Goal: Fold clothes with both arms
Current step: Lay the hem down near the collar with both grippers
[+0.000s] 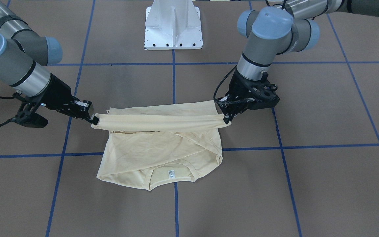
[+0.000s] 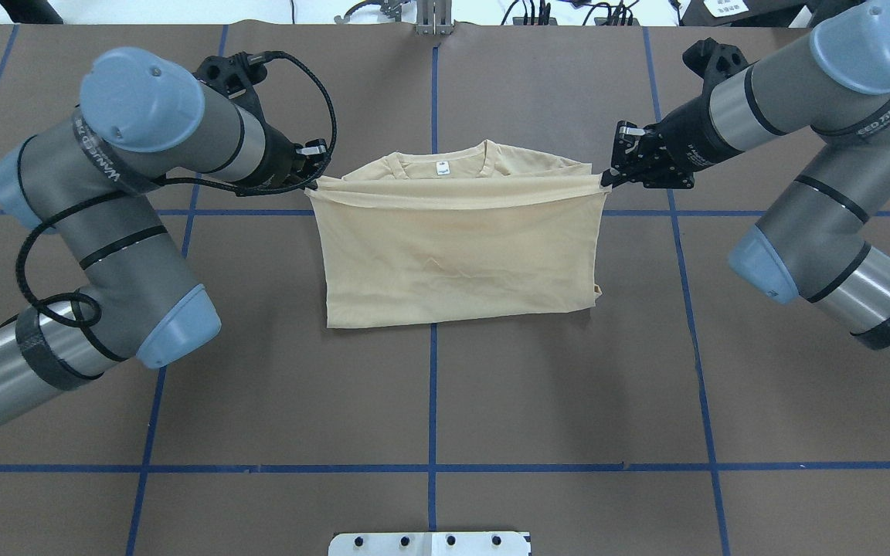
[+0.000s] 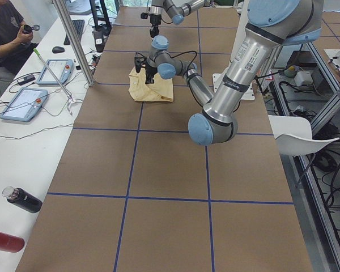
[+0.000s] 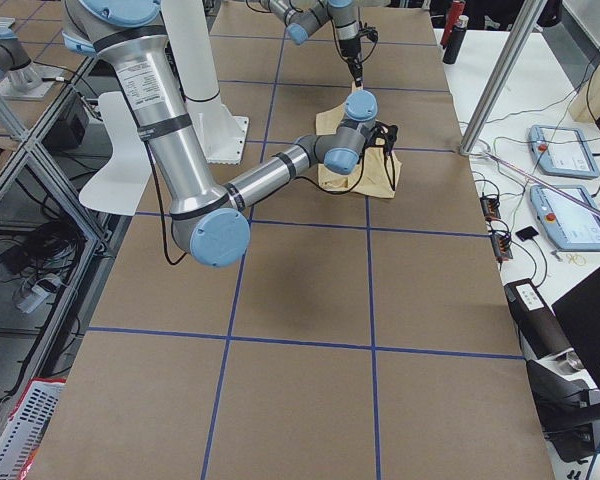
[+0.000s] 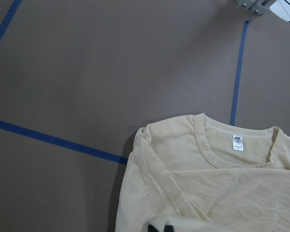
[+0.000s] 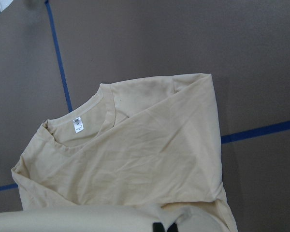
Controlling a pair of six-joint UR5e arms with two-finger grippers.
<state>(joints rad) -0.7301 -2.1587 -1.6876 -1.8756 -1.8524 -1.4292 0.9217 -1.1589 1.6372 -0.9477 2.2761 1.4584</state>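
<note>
Left tool (image 2: 312,180) & right tool (image 2: 607,179) are each clenched on one end of a lifted edge of the shirt (image 2: 456,262), held taut betw. them near the neck label (image 2: 440,166). The rest lies flat on the desk (image 2: 568,386). Best, imo: move both level & in sync, then lay the edge down square.

Even overhead light is filling the room, casting soft shadows beside the T-shirt (image 1: 160,144) on the worktop (image 1: 324,108); wrist views are looking dimmer, slightly soft.
</note>
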